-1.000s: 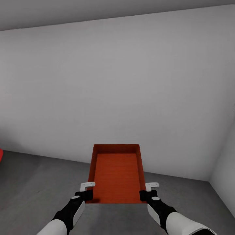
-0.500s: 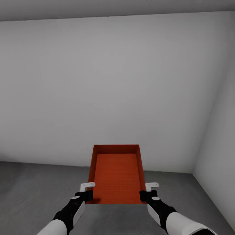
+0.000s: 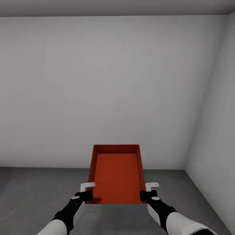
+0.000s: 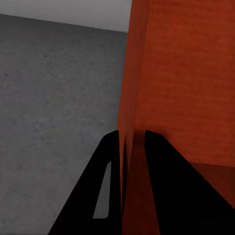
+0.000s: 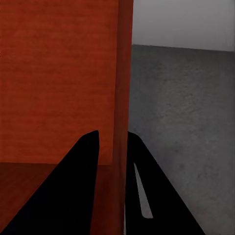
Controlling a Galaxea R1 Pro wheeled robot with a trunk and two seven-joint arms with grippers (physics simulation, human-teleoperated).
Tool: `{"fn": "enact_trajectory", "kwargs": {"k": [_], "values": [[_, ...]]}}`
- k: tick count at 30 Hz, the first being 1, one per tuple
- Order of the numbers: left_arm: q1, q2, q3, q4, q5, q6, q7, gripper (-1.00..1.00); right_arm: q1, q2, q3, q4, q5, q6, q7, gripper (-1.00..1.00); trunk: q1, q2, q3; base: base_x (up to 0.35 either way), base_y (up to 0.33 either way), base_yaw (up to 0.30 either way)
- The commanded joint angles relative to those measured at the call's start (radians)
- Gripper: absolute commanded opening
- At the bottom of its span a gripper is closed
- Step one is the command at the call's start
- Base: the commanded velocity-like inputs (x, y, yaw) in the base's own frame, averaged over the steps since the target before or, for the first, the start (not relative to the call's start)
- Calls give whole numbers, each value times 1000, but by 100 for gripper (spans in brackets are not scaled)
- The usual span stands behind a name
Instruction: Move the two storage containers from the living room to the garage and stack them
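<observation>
1 container (image 3: 117,174), 2 pincers (image 3: 85,193) (image 3: 147,193)

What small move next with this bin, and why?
Probably lower the storage container straight down. Both the left gripper and right gripper clamp its side walls, it hangs above bare dark floor, and the wall is close ahead.

red-orange container (image 3: 116,176), grey mottled floor (image 3: 36,189)

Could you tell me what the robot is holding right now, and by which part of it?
One storage container, carried between both arms: the left claw pinches its left side wall and the right claw its right side wall, both near the near corners.
</observation>
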Motion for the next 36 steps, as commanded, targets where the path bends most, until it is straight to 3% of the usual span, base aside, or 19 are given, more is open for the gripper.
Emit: {"fn": "enact_trajectory", "kwargs": {"k": [1, 13, 36], "values": [[0, 11, 28, -21, -16, 7, 35, -100, 0, -5, -25, 3, -13, -7, -7, -100, 0, -1, -1, 0, 0, 0], [0, 8, 27, -22, -15, 7, 35, -100, 0, -5, -25, 3, -13, -11, -7, -100, 0, -1, -1, 0, 0, 0], [0, 8, 28, -21, -15, 9, 35, -100, 0, -5, -25, 3, -13, -11, -7, -100, 89, -162, -73, 0, 0, 0]]}}
